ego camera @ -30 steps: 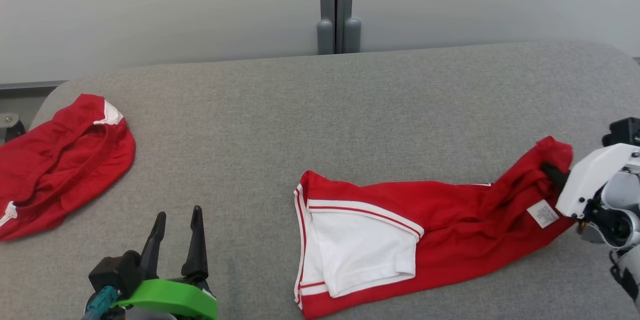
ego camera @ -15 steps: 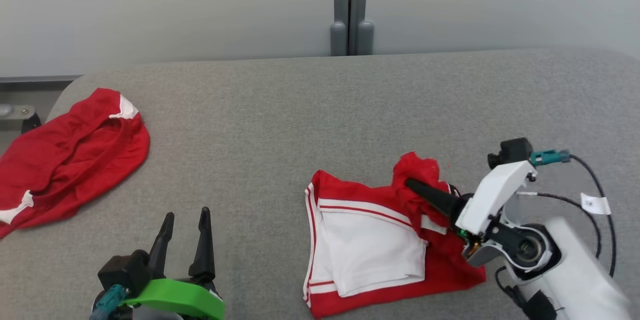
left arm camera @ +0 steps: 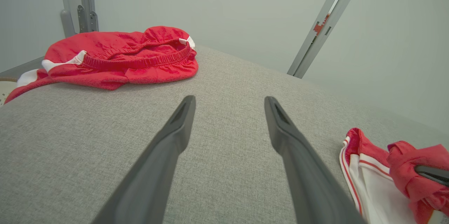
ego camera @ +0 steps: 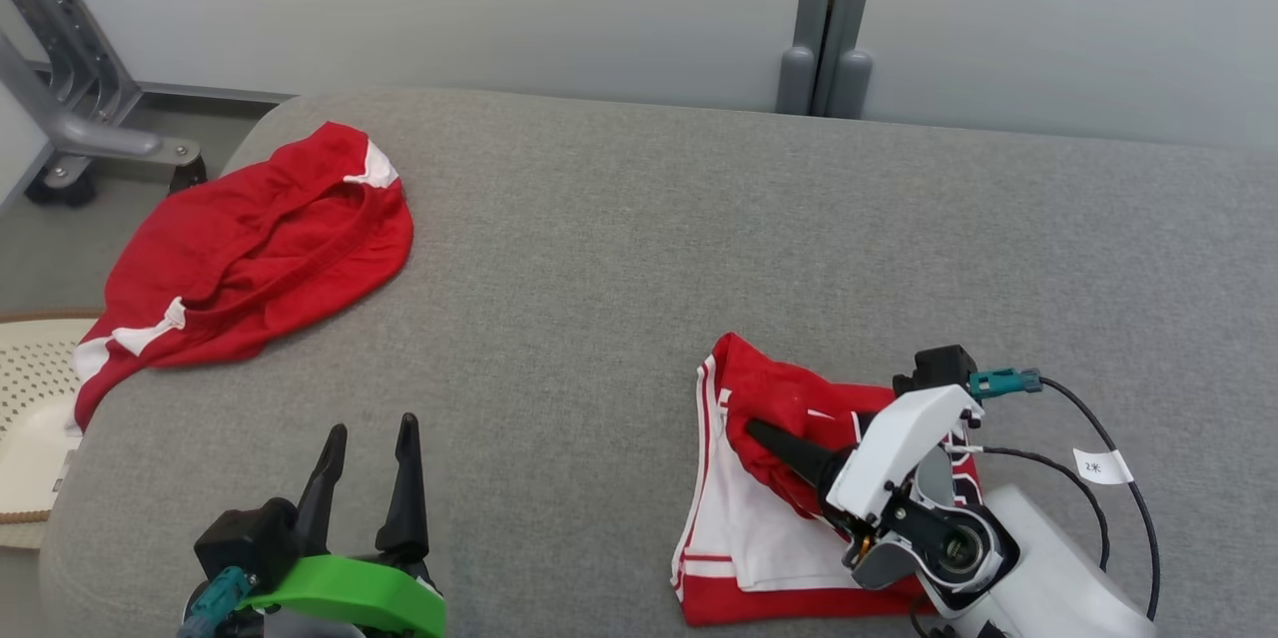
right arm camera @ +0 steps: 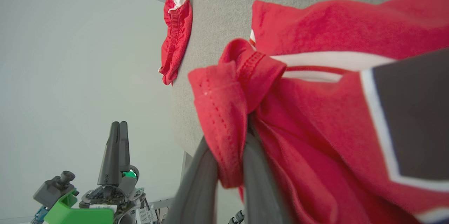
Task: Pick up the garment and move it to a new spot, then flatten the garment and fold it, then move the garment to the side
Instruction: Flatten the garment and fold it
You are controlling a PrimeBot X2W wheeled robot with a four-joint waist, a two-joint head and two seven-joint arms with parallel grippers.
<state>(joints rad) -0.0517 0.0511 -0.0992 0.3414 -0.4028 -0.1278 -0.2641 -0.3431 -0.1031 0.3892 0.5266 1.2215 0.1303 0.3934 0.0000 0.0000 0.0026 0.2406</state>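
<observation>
Head cam: high, pitched forward and down over the grey bench (ego camera: 599, 249), mid range. Left end effector (ego camera: 364, 430) sits lower left, right end effector (ego camera: 756, 428) lower right. Left wrist cam: low over the bench, looking along its fingers toward the wall (left arm camera: 228, 13). Right wrist cam: rolled roughly a quarter turn, bench edge runs vertical, very close to the garment (right arm camera: 315, 119). All three share that garment and the second red garment (ego camera: 260, 249). Right wrist cam also catches the left end effector.
</observation>
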